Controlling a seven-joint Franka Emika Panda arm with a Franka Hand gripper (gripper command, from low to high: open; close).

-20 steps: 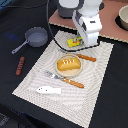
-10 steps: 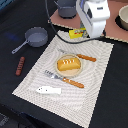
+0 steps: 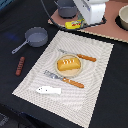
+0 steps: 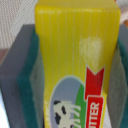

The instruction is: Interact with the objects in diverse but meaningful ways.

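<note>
My gripper (image 3: 76, 23) is shut on the yellow butter block (image 3: 73, 24), held above the far edge of the placemat (image 3: 97, 75). In the wrist view the butter block (image 4: 75, 55) fills the frame, and a green pad (image 4: 30, 85) presses on each side. On the mat, a golden bread loaf (image 3: 68, 64) lies on a small plate. An orange-handled fork (image 3: 80, 56) lies beyond the loaf and an orange-handled fork (image 3: 65, 80) in front of it. The white fish (image 3: 48, 90) rests near the mat's front corner. The grey saucepan (image 3: 36, 36) and red-brown sausage (image 3: 20, 65) sit on the dark table at the exterior view's left.
A grey pot (image 3: 66, 10) stands at the back behind the butter. A pale bowl (image 3: 123, 17) sits on a brown board (image 3: 112, 30) at the exterior view's back right. A cable (image 3: 50, 12) hangs near the arm.
The gripper has risen from the mat's far edge with the butter block in it, moving up and toward the back of the exterior view. The other items stay put.
</note>
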